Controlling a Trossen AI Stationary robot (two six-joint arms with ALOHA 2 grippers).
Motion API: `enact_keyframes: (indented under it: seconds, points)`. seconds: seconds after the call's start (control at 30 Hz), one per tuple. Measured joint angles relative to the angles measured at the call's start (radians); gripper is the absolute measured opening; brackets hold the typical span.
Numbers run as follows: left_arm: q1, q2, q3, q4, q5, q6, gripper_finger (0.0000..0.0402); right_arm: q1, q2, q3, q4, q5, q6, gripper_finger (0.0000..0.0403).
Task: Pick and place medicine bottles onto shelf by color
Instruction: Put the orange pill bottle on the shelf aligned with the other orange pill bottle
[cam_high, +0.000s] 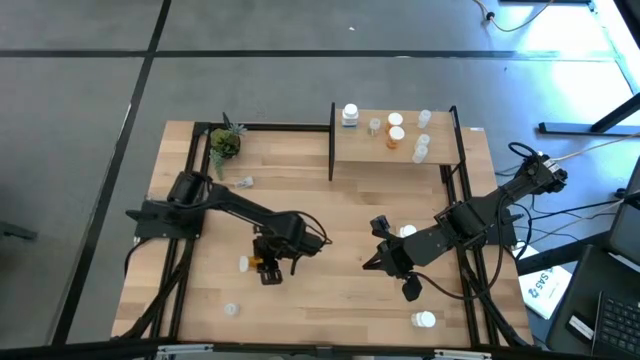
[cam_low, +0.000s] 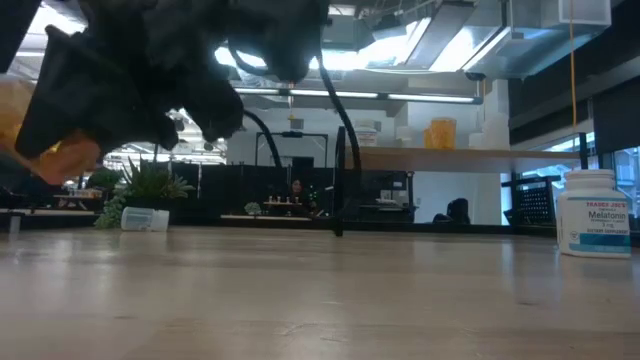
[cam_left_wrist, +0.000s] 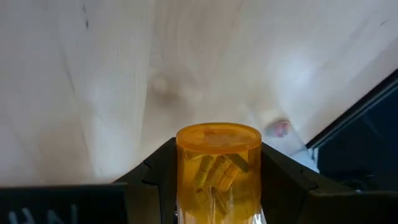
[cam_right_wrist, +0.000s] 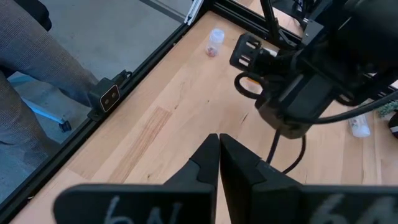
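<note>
My left gripper (cam_high: 268, 270) is near the table's middle left, shut on an orange pill bottle (cam_left_wrist: 217, 171) with pills inside. My right gripper (cam_high: 370, 262) is shut and empty, right of it, above the table's middle (cam_right_wrist: 219, 163). The shelf (cam_high: 345, 150) stands at the far right and carries a white bottle (cam_high: 350, 115), two orange bottles (cam_high: 396, 128) and several clear ones (cam_high: 421, 140). Loose bottles lie on the table: white ones (cam_high: 407, 231) (cam_high: 424, 319) and clear ones (cam_high: 231, 309) (cam_high: 245, 182). My left gripper pinches the orange bottle's round wall (cam_left_wrist: 186, 180) between its two fingers (cam_left_wrist: 158, 183), one on each side. The bottle lies along the fingers, its flat orange end (cam_left_wrist: 217, 134) pointing away from the wrist toward the tabletop. In the low view it hangs clear of the table (cam_low: 55, 150).
A small green plant (cam_high: 225, 143) stands at the far left corner. The orange bottle's white cap shows just left of my left gripper. A white labelled bottle (cam_low: 595, 212) stands at the low view's right. A person's leg (cam_right_wrist: 37, 56) shows beyond the table's edge.
</note>
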Motion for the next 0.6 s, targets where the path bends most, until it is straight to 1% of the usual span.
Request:
enact_keyframes:
  seconds: [0.1,0.27,0.6]
  points:
    - [0.000,0.020,0.000,0.003,-0.006,0.029,0.0157,0.000,0.000,0.000,0.000,0.000,0.000,0.0016]
    - [0.003,0.042,-0.001,0.014,-0.051,0.037,0.0158,0.000,0.000,0.000,0.001,0.000,0.000,0.0016]
    - [0.013,0.090,-0.001,0.060,-0.080,0.058,0.0159,0.000,0.000,0.000,0.006,0.000,0.000,0.0016]
